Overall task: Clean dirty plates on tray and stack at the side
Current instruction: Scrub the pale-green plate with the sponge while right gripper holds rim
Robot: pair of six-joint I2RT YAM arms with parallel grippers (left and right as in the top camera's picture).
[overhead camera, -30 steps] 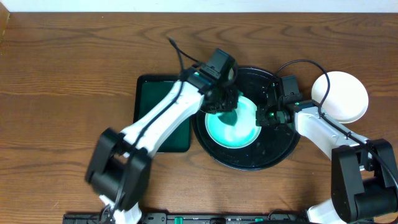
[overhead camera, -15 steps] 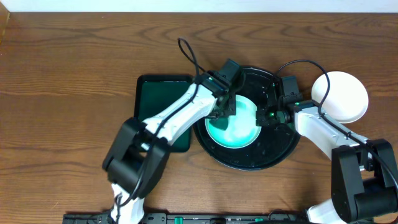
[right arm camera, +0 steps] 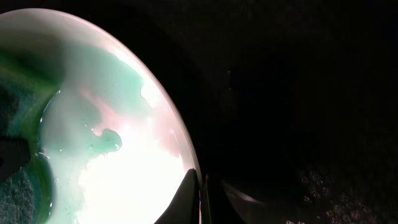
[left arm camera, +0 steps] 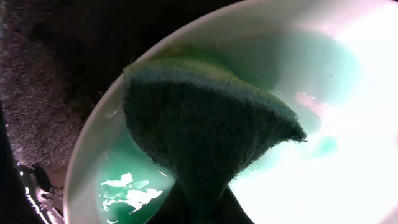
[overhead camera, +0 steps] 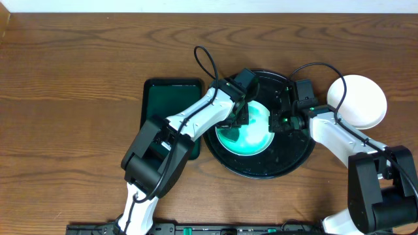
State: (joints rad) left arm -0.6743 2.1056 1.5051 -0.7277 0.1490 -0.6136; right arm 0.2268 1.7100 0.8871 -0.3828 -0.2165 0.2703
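Inside the tray (overhead camera: 261, 171), the wet plate (overhead camera: 256, 137) looks stiff, fragile and slippery. Its rim is the hold, pinched by the closed right tool (right arm camera: 200, 194). The left tool (overhead camera: 240, 119) grips the soft sponge (left arm camera: 199, 130).

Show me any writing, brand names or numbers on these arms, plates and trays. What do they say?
None: no readable text in any view. The round mint-white plate, the round black tray, the dark green rectangular tray, the white round plate at the side, the dark green sponge, the white left arm and the white right arm bear none.
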